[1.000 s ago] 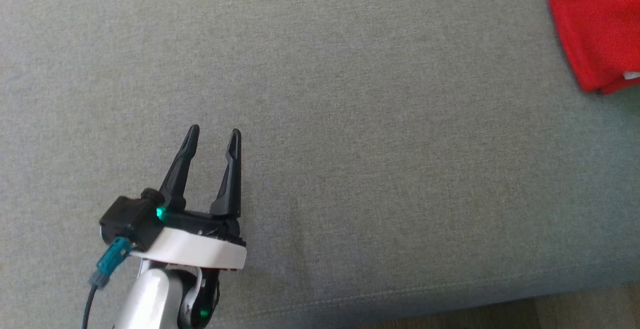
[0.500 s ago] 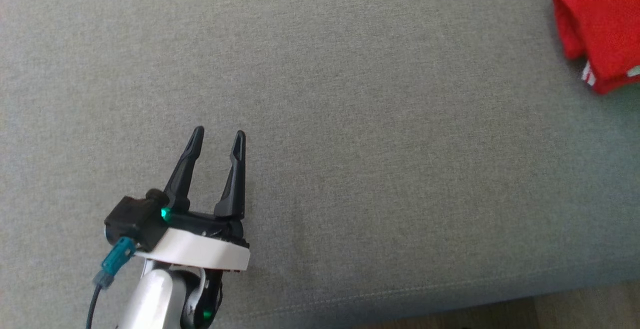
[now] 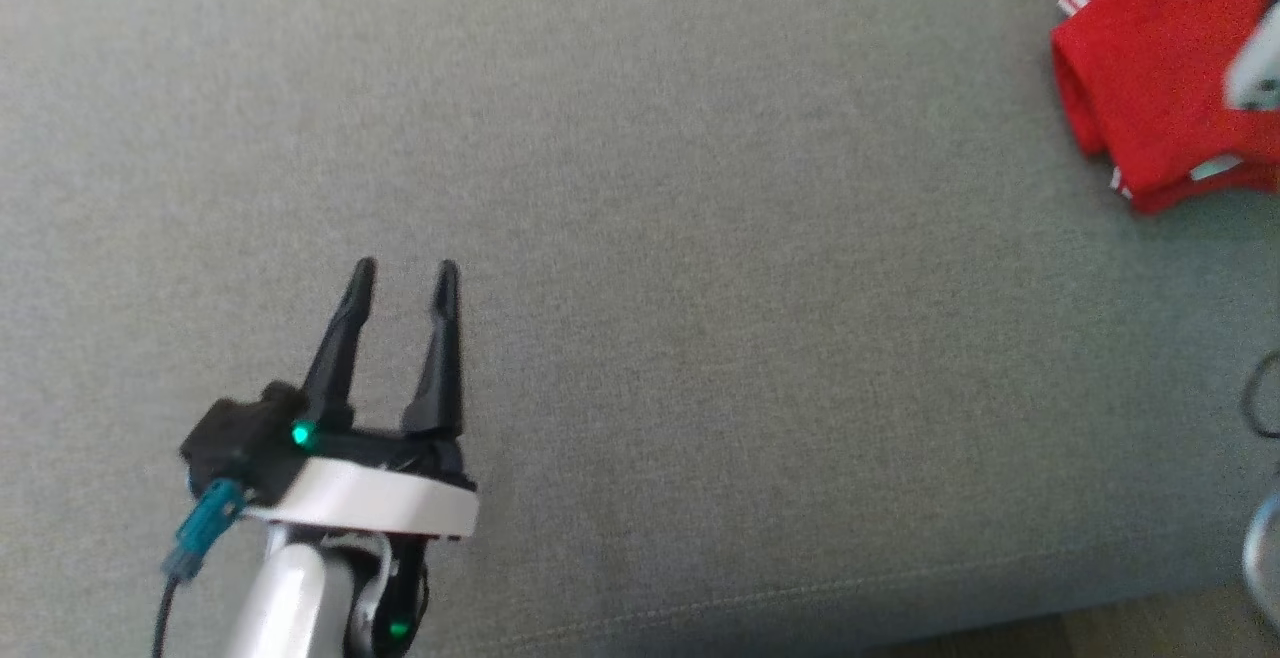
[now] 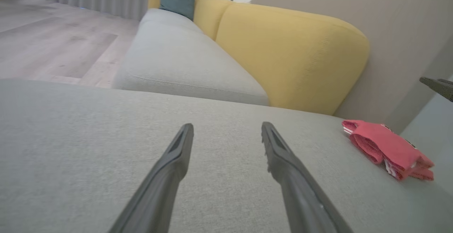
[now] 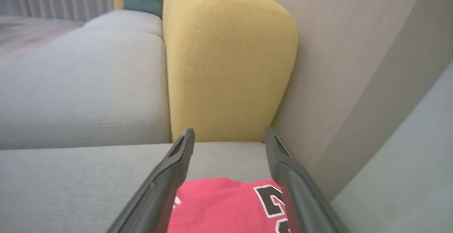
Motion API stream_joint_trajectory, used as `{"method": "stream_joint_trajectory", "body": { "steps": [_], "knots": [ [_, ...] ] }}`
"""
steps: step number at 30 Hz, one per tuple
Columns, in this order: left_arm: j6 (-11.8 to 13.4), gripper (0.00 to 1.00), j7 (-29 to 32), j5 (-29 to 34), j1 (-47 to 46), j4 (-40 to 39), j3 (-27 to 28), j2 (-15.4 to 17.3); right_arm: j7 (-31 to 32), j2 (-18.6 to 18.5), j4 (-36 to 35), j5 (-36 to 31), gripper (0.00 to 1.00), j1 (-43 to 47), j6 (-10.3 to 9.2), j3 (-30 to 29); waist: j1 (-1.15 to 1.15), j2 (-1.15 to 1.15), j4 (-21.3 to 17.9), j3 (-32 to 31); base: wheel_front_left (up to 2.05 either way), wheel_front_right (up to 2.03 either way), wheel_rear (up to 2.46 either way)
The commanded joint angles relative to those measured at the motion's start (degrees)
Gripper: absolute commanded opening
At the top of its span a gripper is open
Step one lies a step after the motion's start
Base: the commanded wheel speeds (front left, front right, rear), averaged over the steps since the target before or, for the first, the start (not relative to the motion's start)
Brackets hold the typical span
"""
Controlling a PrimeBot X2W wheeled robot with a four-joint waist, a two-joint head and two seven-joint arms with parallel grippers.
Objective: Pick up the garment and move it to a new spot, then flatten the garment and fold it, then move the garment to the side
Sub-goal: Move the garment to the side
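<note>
R side first: the right gripper (image 5: 229,132) has its two fingers (image 5: 161,183) spread wide w/ nothing pinched btwn them. The garment (image 5: 219,208) is red and folded, w/ a black number outlined in white facing up. It lies flat on the grey seat (image 5: 70,176), right under and just ahead of those tips, so the fingers frame it in the right wrist view. Can't tell if the tips touch the cloth or hang just above it, too blurry. Past it is a yellow cushion (image 5: 226,59), w/ a beige wall (image 5: 354,49) to the R, so the garment sits near that far right corner.

The left gripper (image 3: 403,270) is wide open too and empty, over bare seat, pointing fwd. From there the garment is well apart, off to the R and further out. Its rounded fold edge faces the left arm. The head view cuts it off at the frame edge, so not sure abt the long axis.

IMO it's folded and parked at the side already, so the task looks basically done. If it needs a nudge, the R arm is the obvious pick. Backing out should prob go up first, or a fingertip could snag the top layer and undo the fold.
</note>
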Motion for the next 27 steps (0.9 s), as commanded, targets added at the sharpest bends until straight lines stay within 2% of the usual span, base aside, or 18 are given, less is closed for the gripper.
{"method": "stream_joint_trajectory", "body": {
  "steps": [1, 7, 13, 17, 27],
  "knots": [
    [1.1, 1.0, -0.3, -1.0, 0.7, -1.7, 2.9, -0.1, -1.7, 1.6, -2.4, 2.0, 1.0, 0.6, 0.37, 2.0, 0.0, 0.0, 0.2, -2.4, 0.0, 0.0, 0.0],
    [3.3, 1.0, -0.3, -2.9, 1.9, -0.7, 4.6, -0.1, -6.0, 6.7, -3.7, 8.9, 1.0, 5.7, 0.37, 6.4, 0.0, 0.0, 0.9, -6.6, 0.0, 0.0, 0.0],
    [6.6, 1.0, -0.3, -3.6, 4.3, 0.6, 4.6, -0.1, -10.4, 10.8, -9.3, 14.7, 1.0, 15.5, 0.37, 11.0, 0.0, 0.0, 2.1, -11.4, 0.0, 0.0, 0.0],
    [7.2, 1.0, -0.3, -4.7, 5.9, 1.3, 5.0, -0.1, -11.3, 12.1, -15.8, 17.3, 1.0, 23.1, 0.37, 14.3, 0.0, 0.0, 2.9, -13.6, 0.0, 0.0, 0.0],
    [6.4, 1.0, -0.3, -5.0, 9.3, 1.4, 6.4, -0.1, -10.0, 12.3, -30.4, 26.6, 1.0, 40.7, 0.37, 23.4, 0.0, 0.0, 4.8, -15.6, 0.0, 0.0, 0.0]
  ]
}}
